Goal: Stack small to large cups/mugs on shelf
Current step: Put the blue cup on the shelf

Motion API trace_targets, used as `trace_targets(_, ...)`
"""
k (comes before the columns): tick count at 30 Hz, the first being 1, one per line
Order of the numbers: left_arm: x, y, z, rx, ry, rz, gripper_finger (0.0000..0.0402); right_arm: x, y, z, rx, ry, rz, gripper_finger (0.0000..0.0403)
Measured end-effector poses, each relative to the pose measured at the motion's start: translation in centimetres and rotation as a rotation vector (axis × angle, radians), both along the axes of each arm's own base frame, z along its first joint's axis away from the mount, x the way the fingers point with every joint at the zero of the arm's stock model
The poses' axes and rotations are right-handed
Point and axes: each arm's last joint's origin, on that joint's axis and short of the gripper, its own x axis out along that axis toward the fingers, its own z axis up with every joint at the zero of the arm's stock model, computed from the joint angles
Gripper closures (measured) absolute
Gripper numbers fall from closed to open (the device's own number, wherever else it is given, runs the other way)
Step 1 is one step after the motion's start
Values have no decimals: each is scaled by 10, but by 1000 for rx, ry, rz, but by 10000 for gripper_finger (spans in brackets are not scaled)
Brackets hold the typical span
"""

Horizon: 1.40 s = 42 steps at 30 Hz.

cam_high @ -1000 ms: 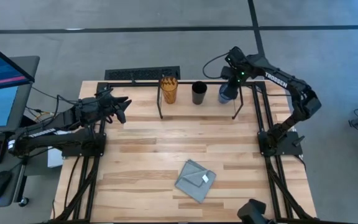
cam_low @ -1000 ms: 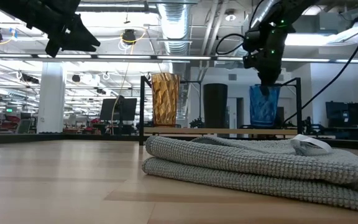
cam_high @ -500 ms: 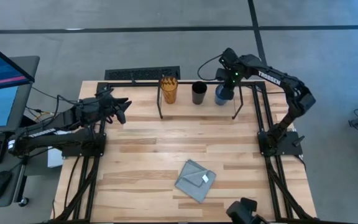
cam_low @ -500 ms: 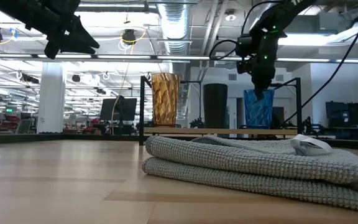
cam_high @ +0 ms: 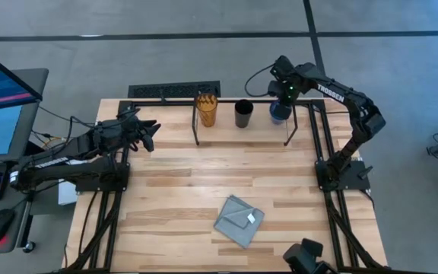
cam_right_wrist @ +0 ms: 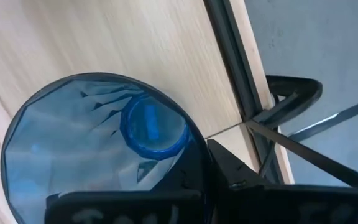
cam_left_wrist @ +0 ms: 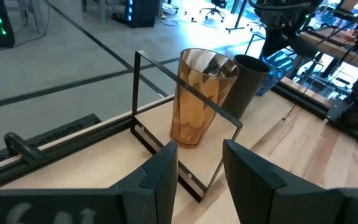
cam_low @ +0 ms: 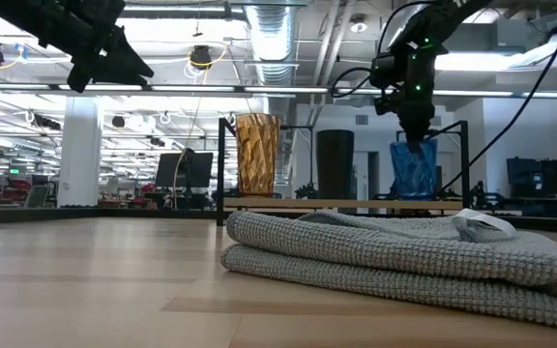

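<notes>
On the shelf (cam_high: 226,100) three cups stand in a row: the amber tumbler (cam_high: 207,109) on the left, the black cup (cam_high: 243,113) in the middle, the blue cup (cam_high: 279,113) on the right. My right gripper (cam_high: 283,97) hangs over the blue cup (cam_low: 414,170), shut on it. My left gripper (cam_high: 147,131) waits open in the air left of the shelf. In its wrist view the left gripper (cam_left_wrist: 197,171) faces the amber tumbler (cam_left_wrist: 201,96) and the black cup (cam_left_wrist: 247,81). My right gripper holds the blue cup by its rim (cam_right_wrist: 199,149), on the side toward the shelf's right end, coming from above and pointing down. One finger (cam_right_wrist: 232,177) lies outside the wall. The other is hidden behind the blue wall. The cup's base (cam_low: 414,196) is level with the shelf board.
A grey folded cloth (cam_high: 239,220) lies on the table toward the near edge, right of centre. A flat black slotted piece (cam_high: 173,90) lies along the far edge behind the shelf. Thin black posts (cam_high: 288,131) frame the shelf. A monitor and keyboard stand off the table's left.
My right gripper, shut on the blue cup the whole time, carried it left toward the black cup and then back right to about where it stood. The cup now looks narrower and a little tilted in the low view. The other cups kept still.
</notes>
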Motion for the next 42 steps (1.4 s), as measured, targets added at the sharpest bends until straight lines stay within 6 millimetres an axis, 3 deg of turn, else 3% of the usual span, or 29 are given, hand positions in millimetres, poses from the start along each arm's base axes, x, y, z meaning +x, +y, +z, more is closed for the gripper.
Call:
trace_targets(25,0,0,0,-13,-9,-5,283,1,4,-1,70,-37,0,388)
trace_targets(42,0,0,0,-22,-15,-4,283,1,4,-1,65,-36,-10,363)
